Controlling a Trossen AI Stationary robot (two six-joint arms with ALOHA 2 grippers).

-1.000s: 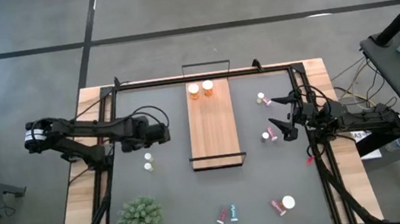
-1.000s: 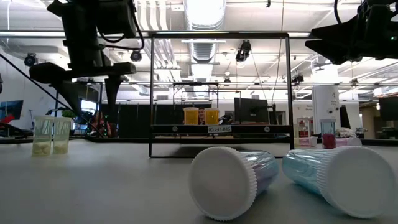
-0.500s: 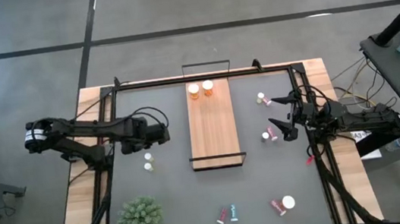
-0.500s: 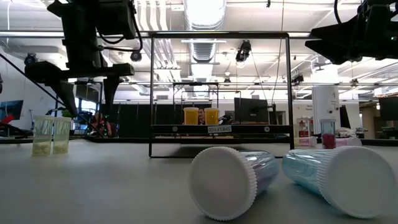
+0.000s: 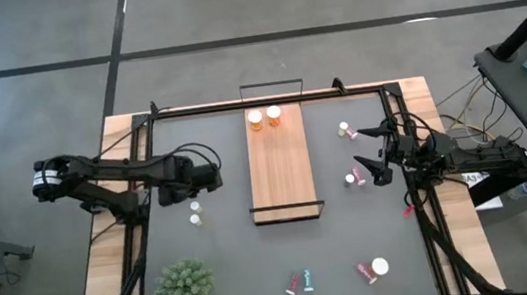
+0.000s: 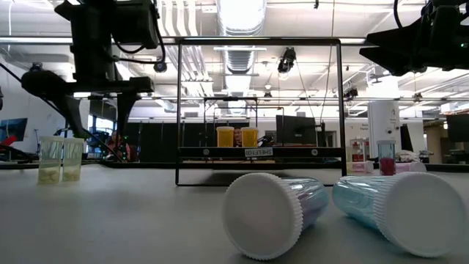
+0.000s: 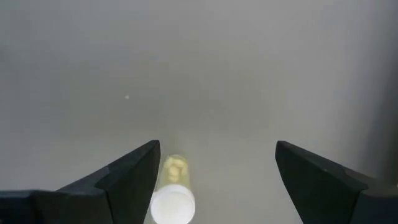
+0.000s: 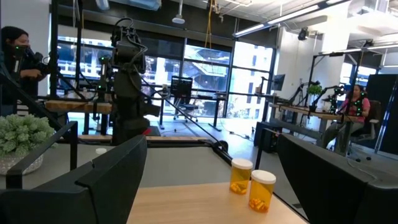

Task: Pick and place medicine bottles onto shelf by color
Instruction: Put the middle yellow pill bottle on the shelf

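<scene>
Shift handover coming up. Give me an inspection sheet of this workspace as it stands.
Surface: grey tabletop, wood borders at both sides.
Job's things: shelf lies mid-table with two orange bottles at its far end; two white bottles left of it; pink-red bottles to its right; pink and teal bottles near the front edge.
Clutter: green spiky plant, front left.
Grippers: left gripper open, empty, above the white bottles; right gripper open, empty, right of the shelf.
Cables: bundles along both arms and off the table's right edge.
Surroundings: people at desks beyond the table.
</scene>
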